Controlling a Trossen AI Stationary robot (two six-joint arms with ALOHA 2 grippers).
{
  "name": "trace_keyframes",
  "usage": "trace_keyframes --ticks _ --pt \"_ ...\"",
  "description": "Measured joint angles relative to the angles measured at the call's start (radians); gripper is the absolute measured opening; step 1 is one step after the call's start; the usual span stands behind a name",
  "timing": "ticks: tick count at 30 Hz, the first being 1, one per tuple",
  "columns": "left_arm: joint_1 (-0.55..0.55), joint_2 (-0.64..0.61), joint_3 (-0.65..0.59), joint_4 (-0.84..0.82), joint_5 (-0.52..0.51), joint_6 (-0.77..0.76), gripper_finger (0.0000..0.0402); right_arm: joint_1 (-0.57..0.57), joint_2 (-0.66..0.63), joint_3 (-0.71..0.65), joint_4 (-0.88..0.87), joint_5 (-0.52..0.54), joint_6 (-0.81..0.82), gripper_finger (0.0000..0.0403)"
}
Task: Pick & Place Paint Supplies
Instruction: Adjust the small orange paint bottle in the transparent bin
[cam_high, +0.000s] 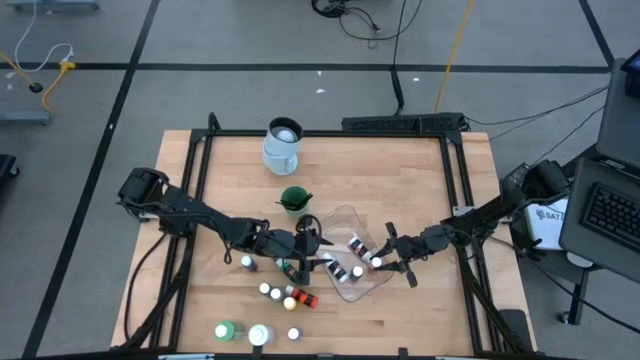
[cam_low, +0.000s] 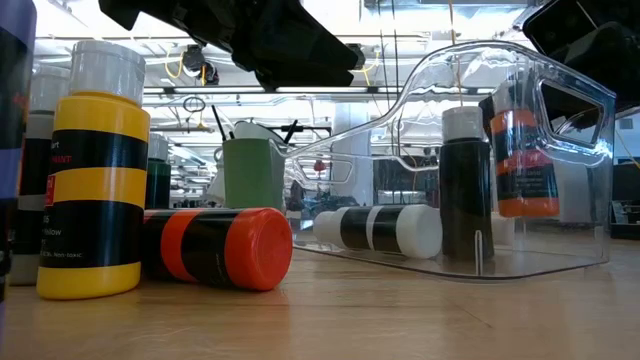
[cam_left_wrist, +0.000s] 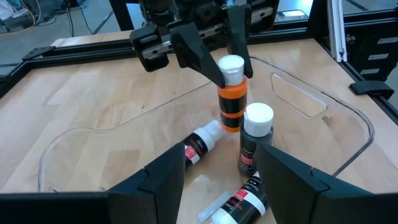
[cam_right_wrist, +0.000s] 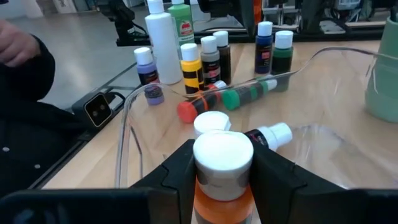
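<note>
Jaws of the right gripper clamp an orange paint bottle just above the clear tub floor; left gripper hovers parted, empty. Step: placing. Next: lower, release among the bottles already inside.

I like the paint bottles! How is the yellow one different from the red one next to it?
The yellow bottle stands upright on the table, while the red bottle lies on its side. The yellow bottle has a pale cap on top; the red bottle shows a red end facing the low view. The yellow bottle reaches higher than the lying red bottle. Both have dark bands and sit outside the clear tub.
</note>
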Motion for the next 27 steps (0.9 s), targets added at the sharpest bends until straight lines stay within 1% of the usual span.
trace_keyframes --ticks 3,6,10,17,20,27 --pt "0.0 0.0 0.0 0.0 0.0 0.0 0.02 -0.001 0.0 0.0 0.004 -0.025 -0.014 0.0114" --pt "0.0 0.0 0.0 -0.001 0.0 0.0 0.02 0.0 0.0 0.0 0.001 -0.028 0.002 0.012" --pt "0.0 0.0 0.0 -0.002 0.001 0.0 0.02 0.0 0.0 0.0 -0.008 -0.048 0.01 0.0112" --pt "0.0 0.0 0.0 -0.002 0.001 -0.003 0.02 -0.024 -0.001 0.001 -0.047 -0.052 0.028 0.0116" --pt "0.0 0.0 0.0 -0.002 0.001 -0.006 0.02 -0.035 -0.001 0.001 -0.056 -0.052 0.006 0.0119" --pt "0.0 0.0 0.0 -0.002 0.001 -0.003 0.02 -0.035 -0.001 0.002 -0.081 -0.052 -0.074 0.0112"
